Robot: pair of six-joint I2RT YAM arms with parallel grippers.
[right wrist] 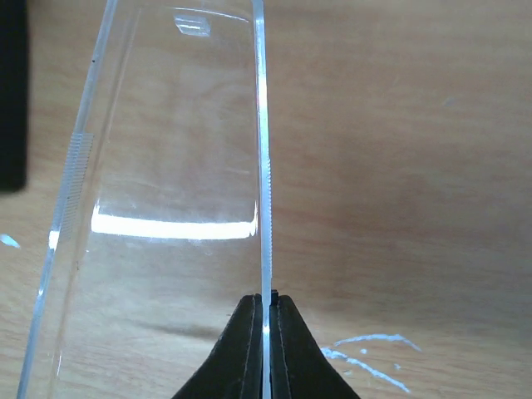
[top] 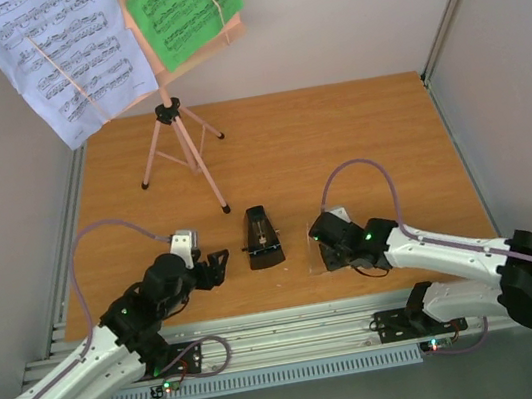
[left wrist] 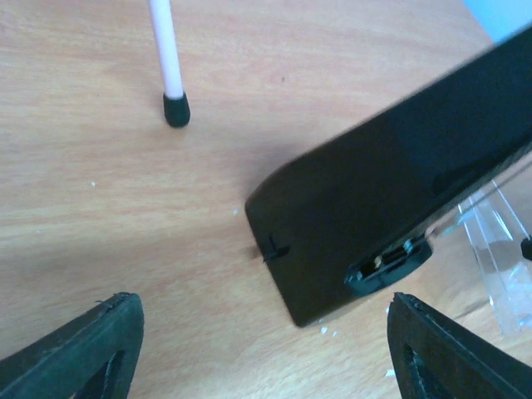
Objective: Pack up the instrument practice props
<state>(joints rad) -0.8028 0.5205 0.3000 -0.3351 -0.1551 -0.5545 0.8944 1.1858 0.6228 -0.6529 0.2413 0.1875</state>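
The black pyramid metronome stands uncovered on the wooden table, its body just ahead of my left gripper. That gripper is open with nothing between its fingers. To the metronome's right lies its clear cover, and my right gripper is shut on one thin wall of the cover. At the back left the pink tripod music stand is upright. It carries white sheets and a green sheet of printed music.
One tripod leg's black foot rests on the table a little beyond the left gripper. White walls close the table at left, back and right. A metal rail runs along the near edge by the arm bases.
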